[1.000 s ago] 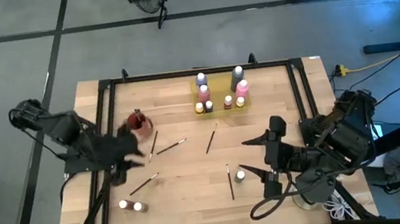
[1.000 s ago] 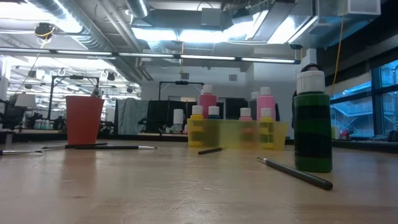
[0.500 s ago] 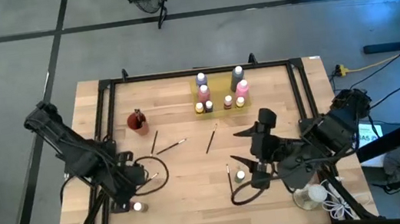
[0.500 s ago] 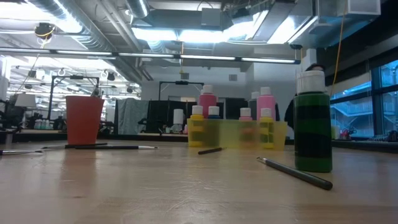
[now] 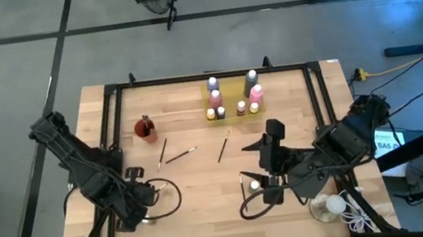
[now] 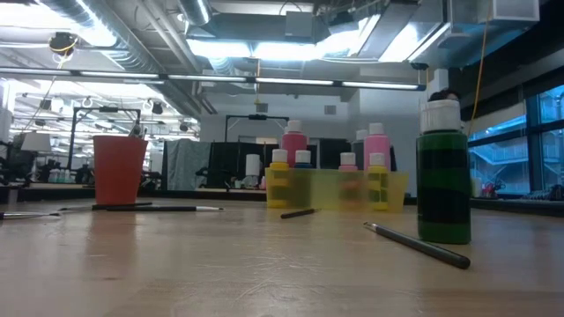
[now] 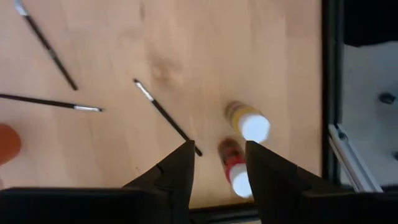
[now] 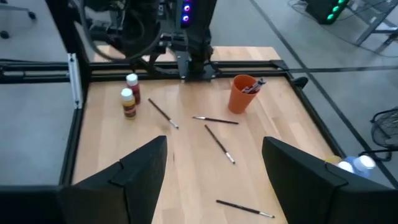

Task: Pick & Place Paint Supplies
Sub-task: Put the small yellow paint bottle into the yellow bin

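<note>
Two small paint bottles with white caps stand close together near the front left corner of the pale wooden table [image 5: 195, 178]. One is a yellow bottle [image 7: 246, 121] and the other is a red bottle [image 7: 232, 167]. The left gripper [image 7: 219, 163] hangs right above them, pointing down. Its two dark fingers are partly open and hold nothing. The red bottle sits just off the gap between them, nearer one finger.

I think the step now is picking up the red bottle. Next the gripper would need to line up over the cap, go down and close on it.

A thin dark paintbrush with a pale tip [image 7: 166, 116] lies just beside the bottles. More brushes lie further out on the wood. Far back, other bottles stand around a see-through yellow tray [image 5: 234, 106], and an orange-red cup [image 5: 144, 128] holds something dark.

The right gripper [image 8: 214, 163] is held over the right side of the table. Its fingers are wide open and empty. A green bottle with a white cap [image 6: 442, 172] stands near it.
</note>
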You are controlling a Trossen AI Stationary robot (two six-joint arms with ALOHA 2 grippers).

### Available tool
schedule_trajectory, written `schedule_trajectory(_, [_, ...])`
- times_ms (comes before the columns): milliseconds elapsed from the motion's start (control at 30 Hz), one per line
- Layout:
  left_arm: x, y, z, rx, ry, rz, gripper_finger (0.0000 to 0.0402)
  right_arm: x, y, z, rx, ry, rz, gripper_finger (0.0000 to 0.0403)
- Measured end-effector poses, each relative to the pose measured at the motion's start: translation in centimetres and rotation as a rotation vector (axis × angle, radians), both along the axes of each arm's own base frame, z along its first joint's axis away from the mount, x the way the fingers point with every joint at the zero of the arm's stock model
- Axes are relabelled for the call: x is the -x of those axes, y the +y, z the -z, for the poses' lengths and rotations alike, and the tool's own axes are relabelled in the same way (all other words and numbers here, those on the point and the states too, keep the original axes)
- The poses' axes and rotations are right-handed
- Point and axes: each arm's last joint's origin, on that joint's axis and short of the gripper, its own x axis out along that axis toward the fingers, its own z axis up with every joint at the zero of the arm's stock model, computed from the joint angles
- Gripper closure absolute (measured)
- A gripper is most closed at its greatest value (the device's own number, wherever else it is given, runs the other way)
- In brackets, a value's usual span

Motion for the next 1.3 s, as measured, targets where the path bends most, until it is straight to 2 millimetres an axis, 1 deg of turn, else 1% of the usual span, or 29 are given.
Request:
schedule_trajectory(200, [0.3,0.3,-0.5,0.016,-0.015,0.004,0.0223,-0.2,0.2,0.1,-0.015,-0.001,-0.010,0.0135])
schedule_trajectory(333, [0.5,0.2,-0.3,0.018,-0.011,0.015,0.0209,-0.2,0.2,0.1,-0.021,0.001,-0.013,0.0135])
schedule_trajectory(467, [0.8,-0.4,0.9,0.052,0.026,0.048,0.0208,-0.2,0.3,0.2,-0.026,0.009,-0.022,0.0135])
schedule_trajectory(667, [0.8,-1.4,2.7,0.088,-0.020,0.042,0.0209,-0.1,0.3,0.2,-0.021,0.020,-0.025,0.0135])
schedule_trajectory(1167, [1.3,-0.9,5.4,0.052,0.045,0.007,0.0208,0.0,0.2,0.4,-0.005,0.038,-0.032,0.0135])
schedule_trajectory(1300, [1.2,-1.2,6.1,0.089,0.050,0.030,0.0210,0.0,0.2,0.4,-0.002,0.047,-0.031,0.0135])
